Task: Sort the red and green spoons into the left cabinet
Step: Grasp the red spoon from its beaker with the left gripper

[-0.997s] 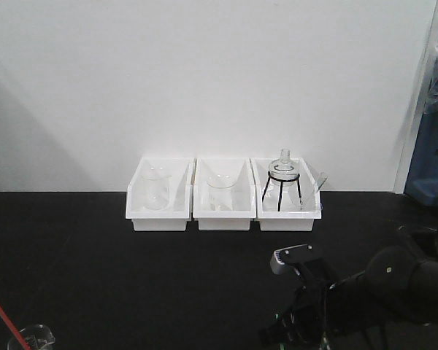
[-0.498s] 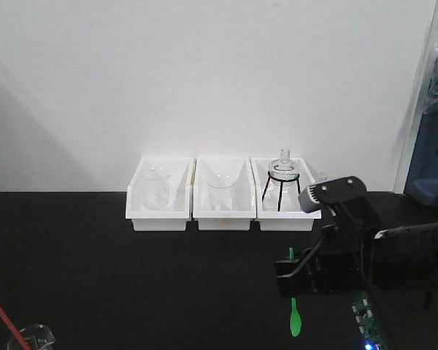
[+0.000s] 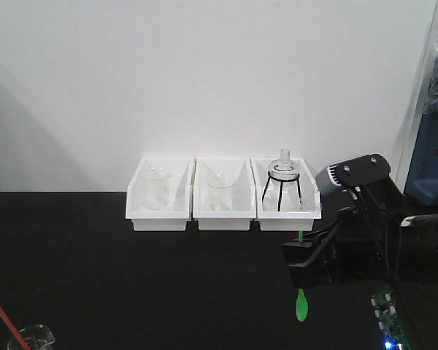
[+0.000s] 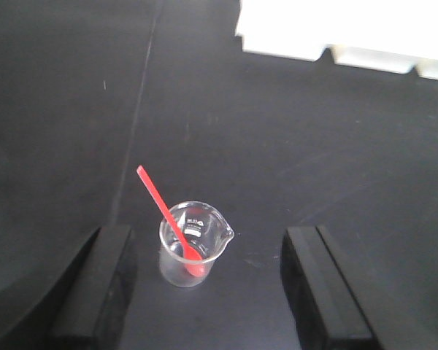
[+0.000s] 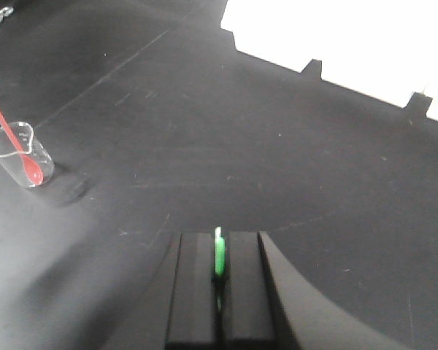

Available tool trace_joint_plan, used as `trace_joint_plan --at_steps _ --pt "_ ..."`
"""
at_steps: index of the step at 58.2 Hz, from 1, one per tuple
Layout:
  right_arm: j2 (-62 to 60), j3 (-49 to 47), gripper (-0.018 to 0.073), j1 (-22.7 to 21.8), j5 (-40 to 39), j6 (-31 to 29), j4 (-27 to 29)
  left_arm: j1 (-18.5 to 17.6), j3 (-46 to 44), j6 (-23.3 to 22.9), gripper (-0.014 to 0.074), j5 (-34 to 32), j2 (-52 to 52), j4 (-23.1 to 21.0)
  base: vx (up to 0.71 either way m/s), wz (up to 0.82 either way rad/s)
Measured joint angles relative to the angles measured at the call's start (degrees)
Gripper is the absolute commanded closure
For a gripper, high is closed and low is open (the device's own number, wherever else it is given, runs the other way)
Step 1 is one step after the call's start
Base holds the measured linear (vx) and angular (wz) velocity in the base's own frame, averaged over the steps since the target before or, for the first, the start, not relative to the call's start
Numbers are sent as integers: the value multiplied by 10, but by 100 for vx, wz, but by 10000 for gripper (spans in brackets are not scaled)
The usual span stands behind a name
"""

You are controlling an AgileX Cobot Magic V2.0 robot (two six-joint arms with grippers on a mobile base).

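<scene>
The right gripper [image 3: 301,257] was clamped on the green spoon [image 3: 301,305]. The spoon hung upright above the black table [image 3: 131,277], in front of the rightmost white bin [image 3: 288,215], with its thin handle pinched between the fingers and its small oval bowl pointing down. The red spoon [image 4: 169,215], slim and bright, leaned bowl-down in a small glass beaker [image 4: 193,255]. The left gripper [image 4: 209,240] hovered over that beaker, fingers spread wide either side of it.

Right gripper [image 5: 219,244] clamped, left gripper [image 4: 208,240] spread
</scene>
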Motion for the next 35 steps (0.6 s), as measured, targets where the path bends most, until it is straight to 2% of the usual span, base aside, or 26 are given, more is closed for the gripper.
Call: trace_joint_plan --at_steps 17,35 --pt "0 1 563 0 3 1 -28 0 -29 -54 74 -74 155 0 0 0" --pt "0 1 563 0 7 10 -30 4 -30 -59 74 -94 237 0 0 0"
